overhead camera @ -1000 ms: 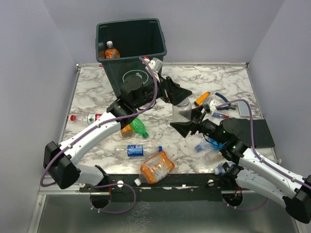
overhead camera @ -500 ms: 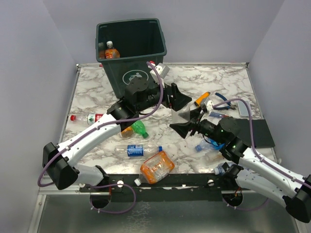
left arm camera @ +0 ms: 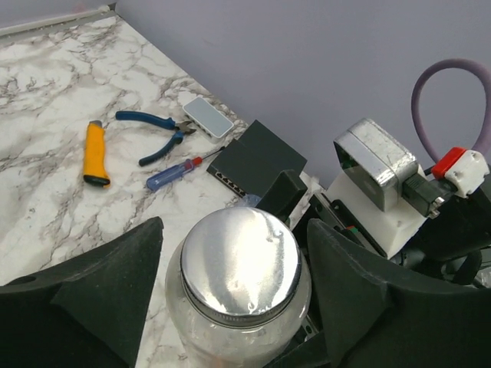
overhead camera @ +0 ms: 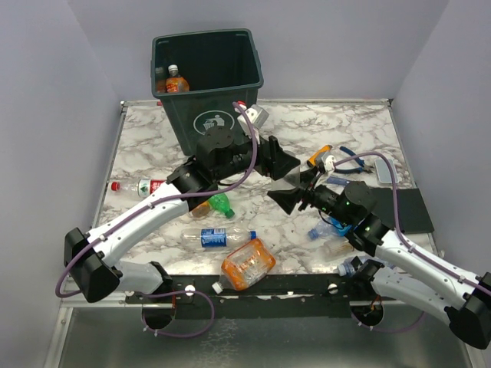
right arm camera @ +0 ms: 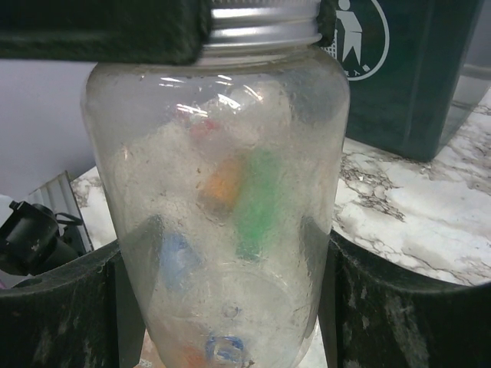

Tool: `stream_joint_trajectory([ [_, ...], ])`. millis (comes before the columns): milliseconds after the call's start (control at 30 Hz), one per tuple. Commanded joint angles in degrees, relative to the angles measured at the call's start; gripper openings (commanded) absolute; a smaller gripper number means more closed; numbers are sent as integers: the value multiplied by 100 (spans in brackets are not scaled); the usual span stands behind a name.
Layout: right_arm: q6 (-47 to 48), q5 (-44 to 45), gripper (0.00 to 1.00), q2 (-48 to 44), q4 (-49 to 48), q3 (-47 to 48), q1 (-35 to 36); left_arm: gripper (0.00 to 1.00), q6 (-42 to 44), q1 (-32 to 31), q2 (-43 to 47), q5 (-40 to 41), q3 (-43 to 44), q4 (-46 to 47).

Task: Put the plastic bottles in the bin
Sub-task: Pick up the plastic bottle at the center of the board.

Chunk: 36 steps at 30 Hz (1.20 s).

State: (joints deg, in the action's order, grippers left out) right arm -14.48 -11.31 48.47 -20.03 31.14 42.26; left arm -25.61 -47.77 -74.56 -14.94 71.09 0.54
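- You are holding the clear jar (right arm camera: 222, 192) with the silver screw lid up off the counter (overhead camera: 153, 138), upright, in front of the bin (overhead camera: 184, 115) and a little to its right.
- Your right end effector (right arm camera: 222, 245) is gripping the jar's body, one finger pressing on each side below the shoulder.
- Your left end effector (left arm camera: 234, 230) is sitting over the top of the jar with its fingers on either side of the lid. It is standing open, not clamping: a strip of counter is showing between one finger and the lid.
- The dark green bin is standing at the far edge of the counter, its white litter symbol facing you, and an orange bottle (overhead camera: 176, 81) is already lying inside it.
- Other plastic bottles are lying loose on the counter:
  - a green one (overhead camera: 220, 203) is lying under your left arm;
  - a blue-labelled one (overhead camera: 215, 236) is lying nearer you;
  - an orange-tinted one (overhead camera: 247, 264) is lying just beside that, at the near edge;
  - a red-labelled one (overhead camera: 138, 185) is lying well off to the left.
- Beyond the jar, toward the right side, blue-handled pliers (left arm camera: 157, 130), an orange cylinder (left arm camera: 93, 153), a screwdriver (left arm camera: 180, 170) and a small white box (left arm camera: 207, 116) are lying near each other.
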Motion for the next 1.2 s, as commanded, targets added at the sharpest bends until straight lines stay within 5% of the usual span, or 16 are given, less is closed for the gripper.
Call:
stream_joint_trajectory([
  [0, 65, 148, 51, 40, -10, 193, -1, 69, 23, -40, 80, -108, -147, -45],
  [267, 65, 103, 53, 78, 47, 237, -4, 35, 35, -79, 13, -79, -148, -45],
  [400, 8, 124, 80, 143, 402, 464, -3, 1, 84, -98, -12, -51, -119, -45],
  [500, -113, 197, 99, 118, 775, 688, -3, 0, 111, -97, 41, 245, -76, -45],
  [800, -231, -305, 100, -93, 2751, 1838, 0, 0, 462, -33, 39, 1432, 743, -179],
  [1167, -277, -523, 100, -890, 3228, 2005, 1, 0, 1824, 136, -475, 3188, 2824, 11],
])
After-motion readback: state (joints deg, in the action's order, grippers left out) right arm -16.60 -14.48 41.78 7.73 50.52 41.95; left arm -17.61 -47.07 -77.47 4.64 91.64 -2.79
